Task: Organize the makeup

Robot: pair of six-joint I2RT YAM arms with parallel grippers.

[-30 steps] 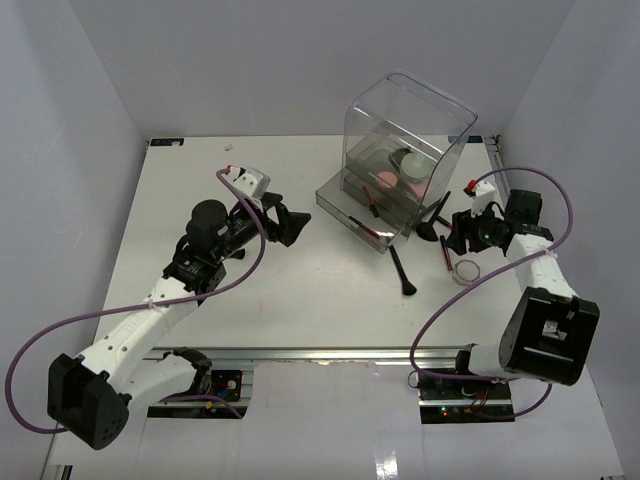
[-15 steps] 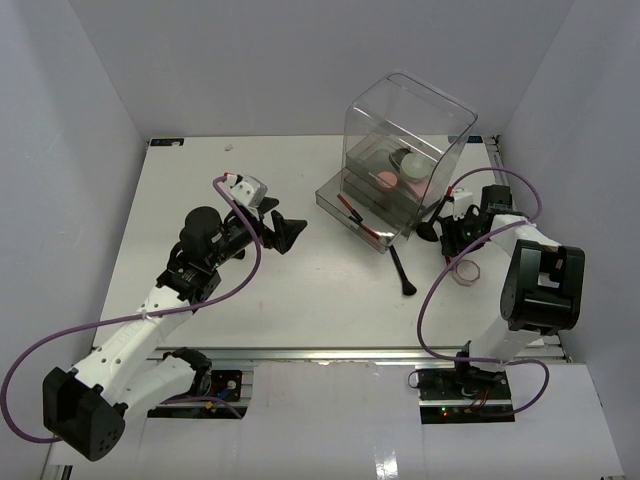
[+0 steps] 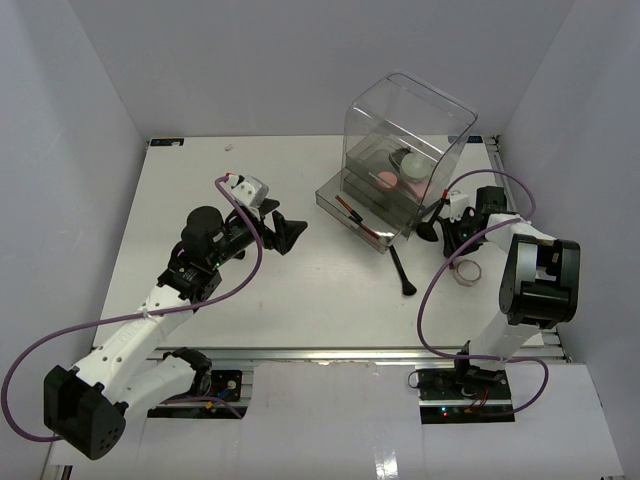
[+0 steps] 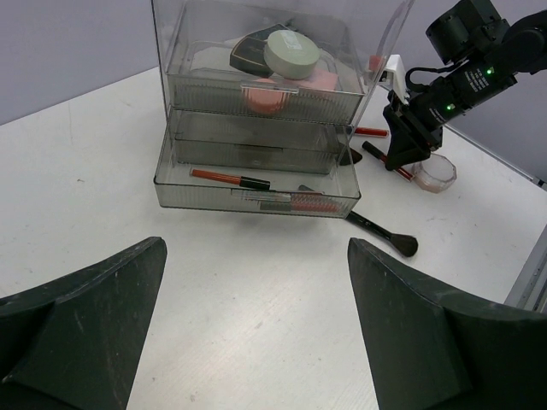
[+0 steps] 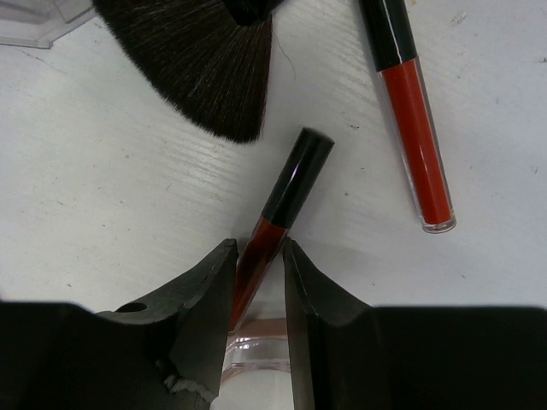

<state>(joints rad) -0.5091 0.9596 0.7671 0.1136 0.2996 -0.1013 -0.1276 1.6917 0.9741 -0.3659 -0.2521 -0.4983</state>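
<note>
Right fingers flank the red tube closely, grip unconfirmed: squeeze squarely, then lift clear of the brush just ahead; left fingers gape empty.

Slim red-black pencil — flat, just beside black brush

Bright, even light falls from above. In the top view the table is nearly washed out, with short, soft shadows; the box shows pale glare along its upper edges. In the left wrist view the left fingers at the bottom are dark and slightly soft. In the right wrist view the right fingers go almost black, the dark tube between them bears a thin highlight, and the brush hairs are sharp.
</note>
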